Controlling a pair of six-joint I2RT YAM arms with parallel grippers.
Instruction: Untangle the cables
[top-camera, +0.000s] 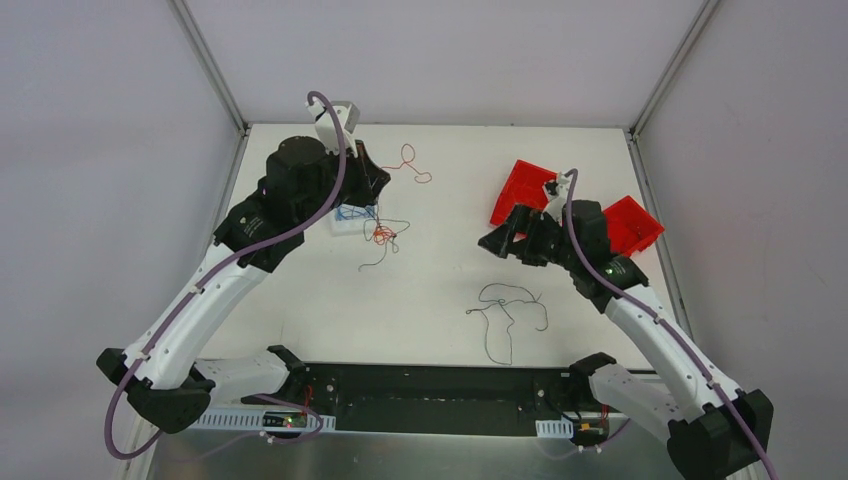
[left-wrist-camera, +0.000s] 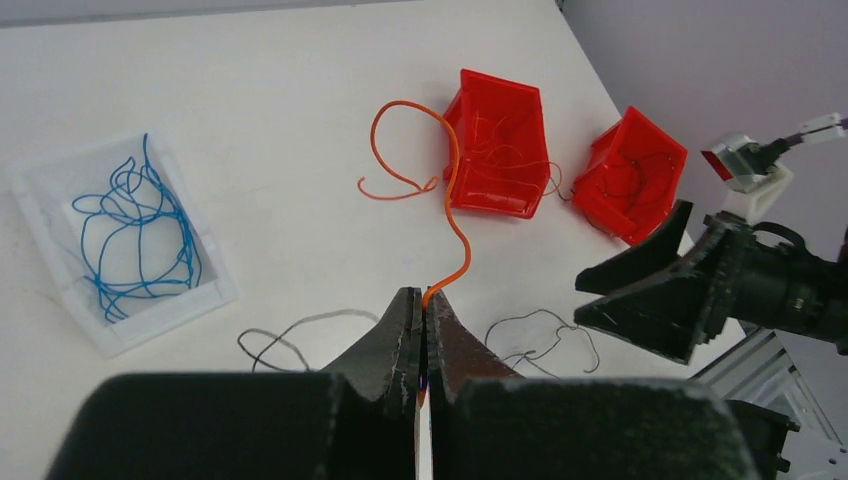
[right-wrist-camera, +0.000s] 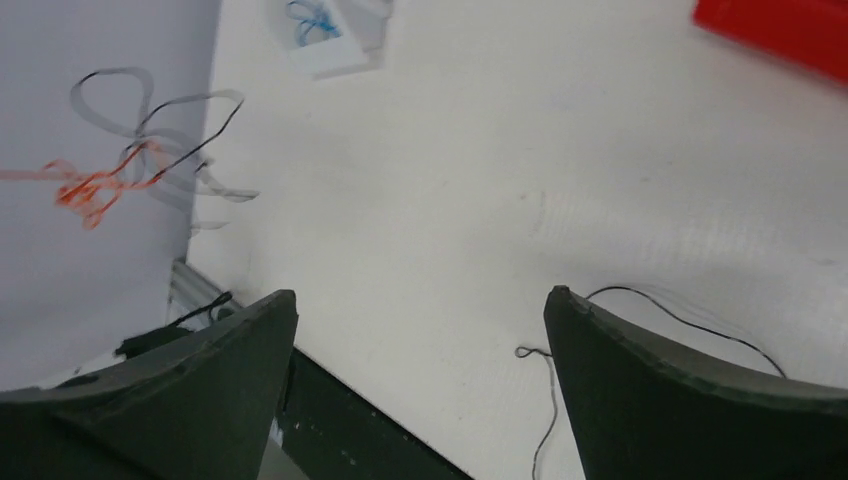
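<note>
Table (top-camera: 440, 280) centre open bar black cables (top-camera: 507, 340); red bins (top-camera: 520, 185) right, white tray (left-wrist-camera: 170, 318) left.

Two red bins (top-camera: 520, 190) by the right edge of the table (top-camera: 450, 270). One white tray (left-wrist-camera: 170, 318), one bunch of blue cables (left-wrist-camera: 140, 215) inside, strands too tangled to count. One long orange cable (left-wrist-camera: 453, 160). One orange-and-black tangle (top-camera: 382, 235). One loose black cable (top-camera: 507, 310) near front edge.

You are looking at blue wires (left-wrist-camera: 135, 232) in a white tray (left-wrist-camera: 214, 293), left; an orange wire (left-wrist-camera: 453, 165), centre; red bins (left-wrist-camera: 497, 140), upper right.
</note>
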